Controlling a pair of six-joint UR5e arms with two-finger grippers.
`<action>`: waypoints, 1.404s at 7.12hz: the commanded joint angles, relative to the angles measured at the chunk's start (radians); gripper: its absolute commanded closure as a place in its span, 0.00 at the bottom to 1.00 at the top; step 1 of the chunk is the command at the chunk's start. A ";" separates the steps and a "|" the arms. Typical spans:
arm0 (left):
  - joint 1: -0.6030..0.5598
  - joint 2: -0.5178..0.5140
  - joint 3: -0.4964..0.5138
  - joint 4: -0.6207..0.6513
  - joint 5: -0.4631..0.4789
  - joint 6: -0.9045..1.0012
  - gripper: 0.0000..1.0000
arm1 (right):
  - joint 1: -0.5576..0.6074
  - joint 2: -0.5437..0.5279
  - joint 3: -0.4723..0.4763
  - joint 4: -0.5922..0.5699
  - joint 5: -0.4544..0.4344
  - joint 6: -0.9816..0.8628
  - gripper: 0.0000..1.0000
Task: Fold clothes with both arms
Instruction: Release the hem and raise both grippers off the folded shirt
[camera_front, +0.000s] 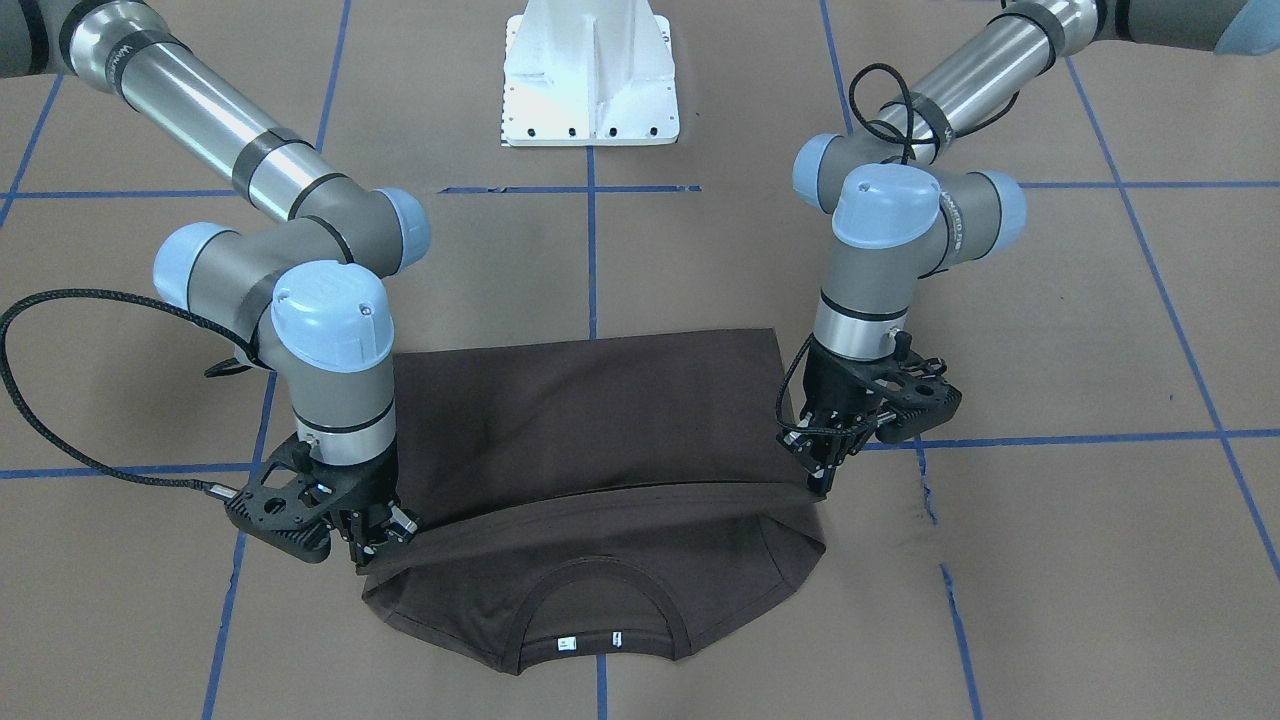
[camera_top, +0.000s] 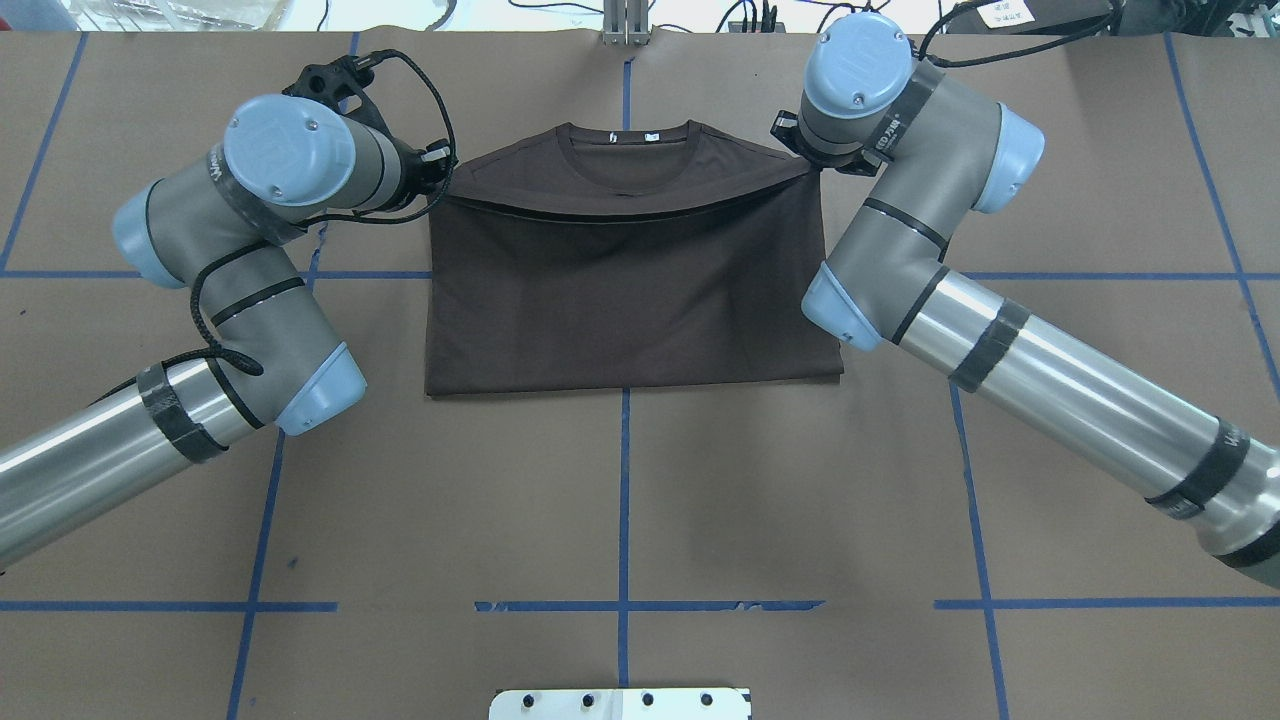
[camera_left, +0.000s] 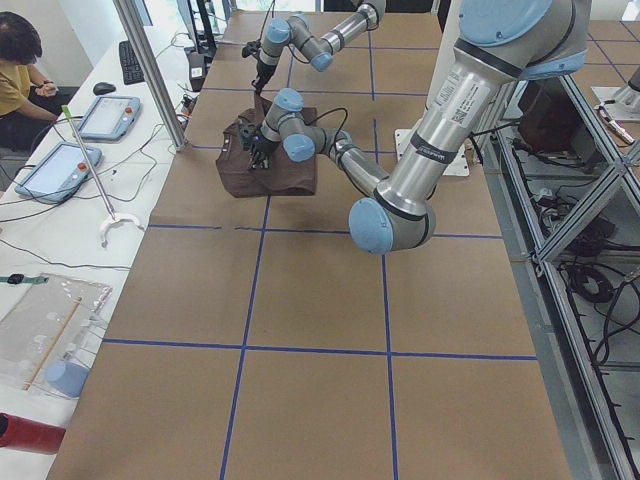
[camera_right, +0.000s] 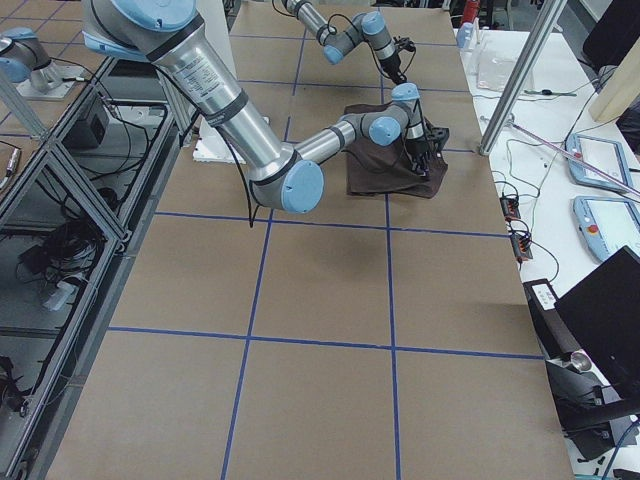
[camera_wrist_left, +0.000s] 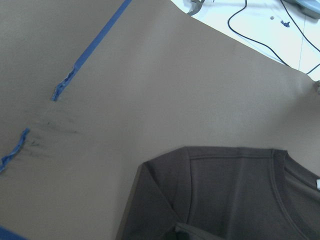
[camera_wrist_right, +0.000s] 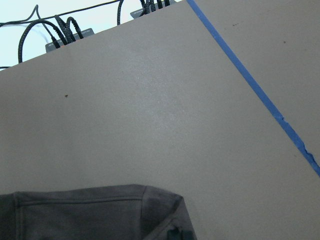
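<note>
Cloth is what I hold: a brown T-shirt (camera_front: 590, 420), soft, light and floppy. From the front, it lies flat on the desk (camera_front: 1050, 560), in the middle of the edge far from my base. Its collar (camera_front: 602, 598) points toward that edge. The bottom half is laid over the top half. My left hand (camera_front: 823, 472) pinches one end of the loose upper edge. My right hand (camera_front: 383, 535) pinches the other end, fingers pressed together on the cloth. The edge sags a little between them.

From above, the T-shirt makes a neat block, with the collar peeking out past the folded part. My wrists hide most of both hands here.

In the two side views the T-shirt is small, and I cannot make out my fingers.

My left wrist camera shows one shoulder and part of the collar lying flat. My right wrist camera shows the other shoulder.

I think corners and hems are the best spots to grip, because a thick seam slips less. Grabbed in the middle, the T-shirt would bunch up. Both hands should go together, or the fold may turn out crooked.
</note>
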 joint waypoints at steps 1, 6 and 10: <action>0.000 -0.005 0.049 -0.049 0.007 0.008 1.00 | 0.004 0.017 -0.039 0.011 -0.004 -0.003 1.00; 0.000 -0.003 0.069 -0.054 0.024 0.005 0.82 | -0.007 0.044 -0.082 0.011 -0.010 -0.003 0.67; -0.003 0.014 0.061 -0.192 0.017 -0.004 0.64 | -0.048 -0.108 0.155 0.014 0.033 0.010 0.49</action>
